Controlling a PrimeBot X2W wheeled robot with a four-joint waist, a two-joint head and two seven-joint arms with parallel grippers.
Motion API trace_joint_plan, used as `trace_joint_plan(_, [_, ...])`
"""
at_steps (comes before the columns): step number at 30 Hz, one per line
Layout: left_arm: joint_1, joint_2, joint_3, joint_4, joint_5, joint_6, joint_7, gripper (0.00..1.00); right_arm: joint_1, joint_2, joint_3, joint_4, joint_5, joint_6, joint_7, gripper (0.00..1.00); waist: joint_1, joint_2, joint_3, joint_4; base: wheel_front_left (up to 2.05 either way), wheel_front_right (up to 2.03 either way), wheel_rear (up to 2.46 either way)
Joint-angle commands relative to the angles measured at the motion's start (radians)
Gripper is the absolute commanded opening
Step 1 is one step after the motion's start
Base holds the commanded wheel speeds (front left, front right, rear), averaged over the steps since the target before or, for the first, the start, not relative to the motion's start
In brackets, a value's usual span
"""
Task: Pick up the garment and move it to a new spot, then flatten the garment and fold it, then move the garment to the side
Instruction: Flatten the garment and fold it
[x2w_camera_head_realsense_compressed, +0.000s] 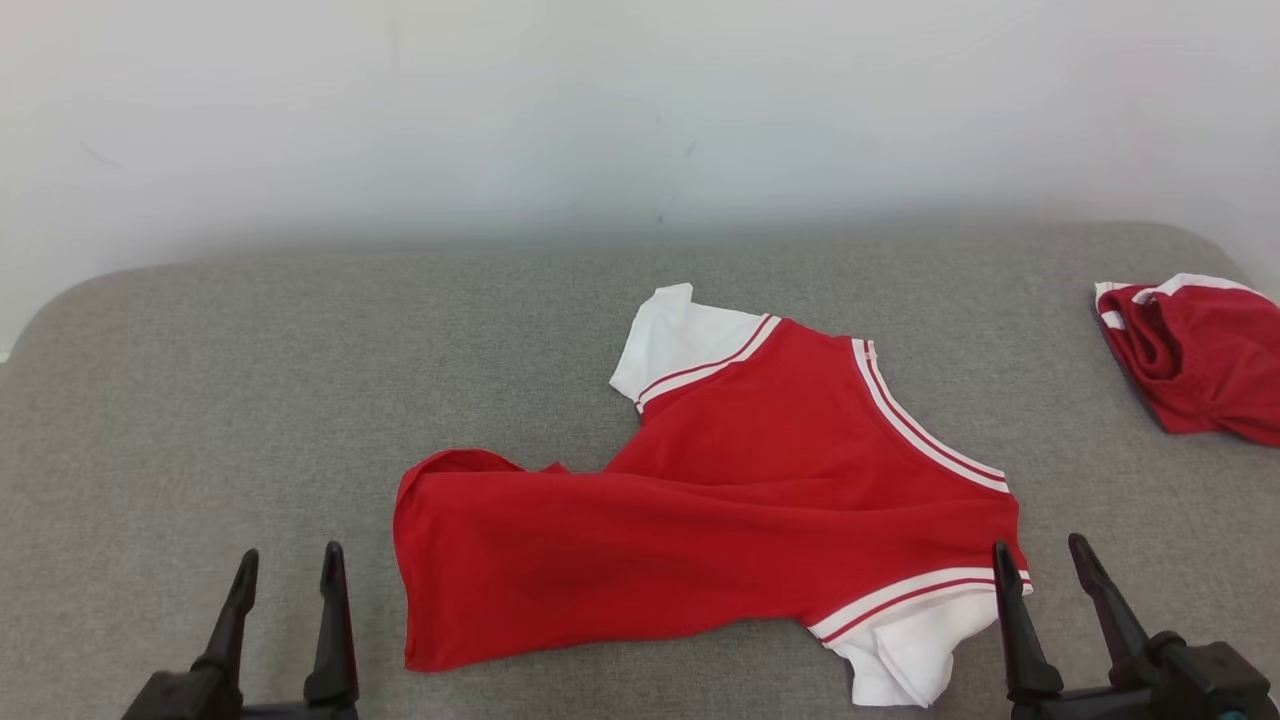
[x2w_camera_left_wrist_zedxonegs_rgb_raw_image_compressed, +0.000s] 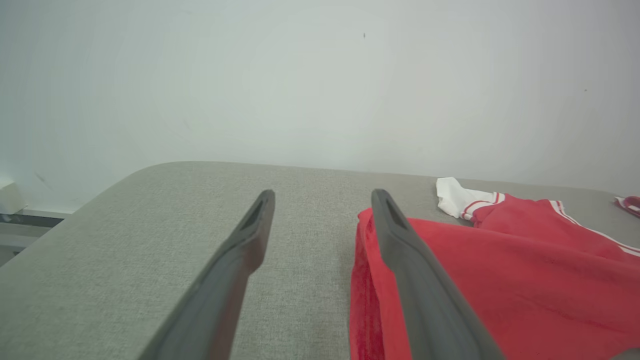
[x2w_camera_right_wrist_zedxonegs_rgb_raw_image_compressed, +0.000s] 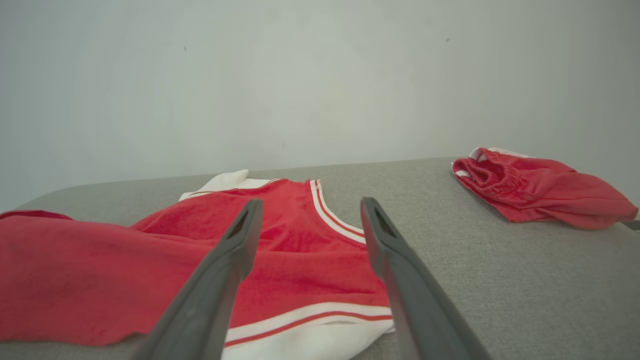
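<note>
the red t-shirt with white sleeves lies sideways near the middle of the grey padded surface, hem to the robot's left, striped neckline to its right, one sleeve far and one near. its far hem corner is turned over in a hump, so it's not flat yet. the left gripper hangs wide and empty just beside the hem; the right gripper, also wide and empty, sits by the near sleeve. red shorts lie well apart at the right. this looks like the flattening step: next, pinch the hem's near corner with the left gripper and the near sleeve with the right.
</note>
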Motion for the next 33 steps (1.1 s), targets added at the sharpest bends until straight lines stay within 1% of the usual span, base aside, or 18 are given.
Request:
trace_joint_plan(1, [0.024,-0.007,0.010,-0.021,0.005,0.002,-0.003,1.00,0.013,-0.007,0.002,0.001,0.002,-0.003,-0.004,1.00,0.0001,0.0000,-0.006,0.006,0.00,0.00,0.00])
trace_joint_plan(8, [0.118,-0.027,0.027,-0.128,0.025,0.012,-0.003,1.00,0.047,-0.011,-0.005,0.000,0.005,-0.003,-0.004,1.00,0.0001,0.0000,-0.014,0.017,0.00,0.00,0.00])
trace_joint_plan(16, [0.155,-0.030,0.018,-0.158,0.018,0.027,-0.003,1.00,0.067,-0.004,0.000,-0.001,0.002,-0.003,-0.004,1.00,0.0001,0.0000,-0.014,0.024,0.00,0.00,0.00])
trace_joint_plan(20, [0.161,-0.030,0.008,-0.163,0.024,0.030,-0.003,1.00,0.065,-0.013,0.015,0.010,0.003,-0.003,-0.004,1.00,0.0001,0.0000,-0.015,0.022,0.00,0.00,0.00])
trace_joint_plan(24, [0.153,-0.030,-0.013,-0.140,0.030,0.023,-0.003,1.00,0.057,-0.034,0.051,0.030,0.006,-0.003,0.014,1.00,0.0001,0.0000,-0.009,0.021,0.00,0.00,0.00])
trace_joint_plan(29, [0.123,-0.030,-0.071,-0.059,0.036,0.004,-0.003,1.00,0.043,-0.061,0.084,0.065,0.001,-0.003,0.039,1.00,0.0001,0.0000,0.010,0.024,0.00,0.00,0.00])
trace_joint_plan(33, [0.106,-0.030,-0.099,0.000,0.036,0.001,-0.003,1.00,0.033,-0.073,0.116,0.098,-0.004,-0.003,0.045,1.00,0.0001,0.0000,0.024,0.023,0.00,0.00,0.00])
